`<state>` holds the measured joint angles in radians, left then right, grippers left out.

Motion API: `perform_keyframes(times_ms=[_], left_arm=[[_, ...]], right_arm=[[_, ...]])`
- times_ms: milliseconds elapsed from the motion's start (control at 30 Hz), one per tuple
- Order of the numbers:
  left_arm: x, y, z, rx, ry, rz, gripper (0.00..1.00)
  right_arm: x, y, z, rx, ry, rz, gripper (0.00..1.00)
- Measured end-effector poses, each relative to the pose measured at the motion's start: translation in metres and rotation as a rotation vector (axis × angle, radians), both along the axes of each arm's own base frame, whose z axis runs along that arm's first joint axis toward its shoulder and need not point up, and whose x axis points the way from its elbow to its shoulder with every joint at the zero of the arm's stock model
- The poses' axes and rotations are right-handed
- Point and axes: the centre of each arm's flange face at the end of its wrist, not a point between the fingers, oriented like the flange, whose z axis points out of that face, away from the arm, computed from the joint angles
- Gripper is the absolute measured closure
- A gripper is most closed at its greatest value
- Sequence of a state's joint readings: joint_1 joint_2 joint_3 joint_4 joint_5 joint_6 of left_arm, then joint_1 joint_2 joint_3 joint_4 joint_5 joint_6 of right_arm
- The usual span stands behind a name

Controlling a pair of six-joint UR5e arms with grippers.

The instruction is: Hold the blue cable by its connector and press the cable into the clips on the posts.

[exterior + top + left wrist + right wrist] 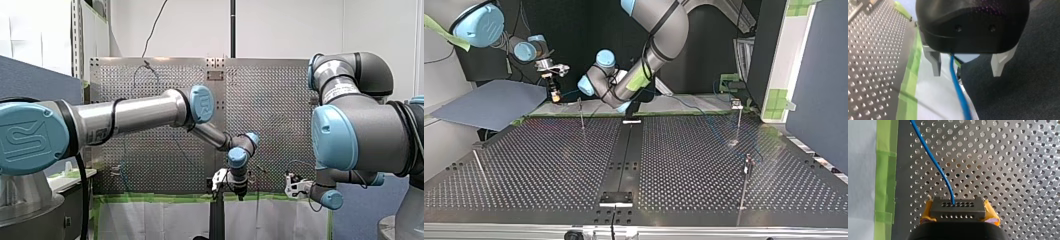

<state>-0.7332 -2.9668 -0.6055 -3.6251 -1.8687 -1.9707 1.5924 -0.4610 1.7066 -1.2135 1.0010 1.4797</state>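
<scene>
My right claw (959,213) is clamped on the grey connector (958,208), the stiff part to hold. From it the blue cable (933,160) runs over the surface (1010,170); it seems thin, light, floppy. My left claw (966,72) stands apart around it.

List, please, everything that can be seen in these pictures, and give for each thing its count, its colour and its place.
blue cable: one, blue, leaves the connector and runs over the table
connector: one, grey, at the cable's end, in my right gripper
posts: at least three, thin metal, upright on the table
table: one, perforated metal, below both arms
green tape: strips, green, along the table's edge
board: one, grey-blue, beside the table at the top view's left
my left gripper: one, black body, open, the cable passing between its fingers
my right gripper: one, yellow pads, shut on the connector
</scene>
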Motion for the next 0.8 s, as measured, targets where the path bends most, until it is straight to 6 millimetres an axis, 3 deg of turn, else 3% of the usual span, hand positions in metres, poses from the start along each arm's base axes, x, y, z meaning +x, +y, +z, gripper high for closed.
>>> perform_keyframes(times_ms=[233,533,800], left_arm=[[0.009,0.009,-0.022,-0.001,0.007,0.022,0.02],[0.000,0.023,-0.054,0.043,0.049,0.022,0.02],[-0.004,0.025,-0.061,0.053,0.065,0.002,0.02]], right_arm=[[0.002,0.000,0.001,-0.008,0.001,0.008,1.00],[0.002,0.000,0.001,-0.013,0.001,0.011,1.00],[0.003,0.000,0.001,-0.014,0.001,0.012,1.00]])
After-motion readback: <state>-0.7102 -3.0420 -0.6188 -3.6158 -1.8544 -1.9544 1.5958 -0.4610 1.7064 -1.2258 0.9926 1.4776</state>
